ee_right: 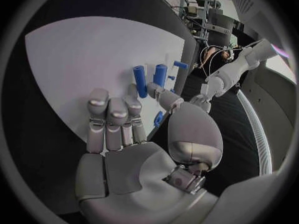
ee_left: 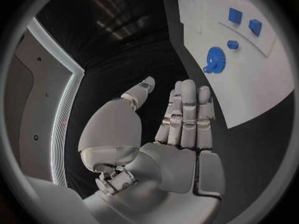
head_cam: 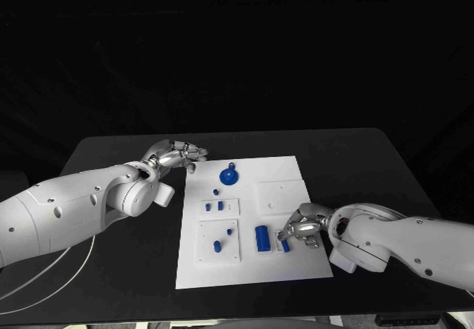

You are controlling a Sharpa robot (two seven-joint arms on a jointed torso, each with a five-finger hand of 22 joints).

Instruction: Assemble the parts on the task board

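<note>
A dim scene against a black backdrop: the black table (head_cam: 118, 147) barely separates from the darkness behind its far edge, while the white task board (head_cam: 296, 267) stands out as the brightest surface, evenly lit with only faint shadows. Soft highlights gleam on the left hand (head_cam: 178, 155) and the right hand (head_cam: 303, 225). Both wrist views bend straight edges and darken toward their circular rims; a bright strip of light curves along one side.
</note>
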